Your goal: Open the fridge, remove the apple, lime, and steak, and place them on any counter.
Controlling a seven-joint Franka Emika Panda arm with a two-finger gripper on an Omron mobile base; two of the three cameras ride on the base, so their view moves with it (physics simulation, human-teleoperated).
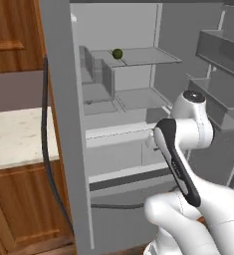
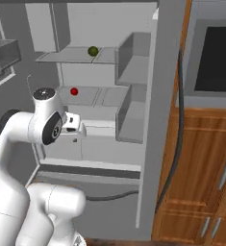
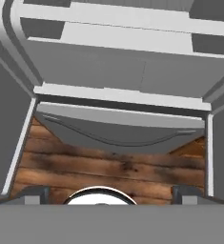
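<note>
Stood before the fridge, both doors swung wide. Lime sat on the upper shelf, toward its front edge at about 12 o'clock from the arm. Apple lay one shelf lower, at 7 o'clock from the lime and well apart from it. Door bins hung at 2 o'clock in the left base view. Counter ran at 9 o'clock, outside the left door, over cabinets. Wooden cabinets stood at 3 o'clock beyond the right door. Bottom drawer lay below the shelves, floor in front of it.
</note>
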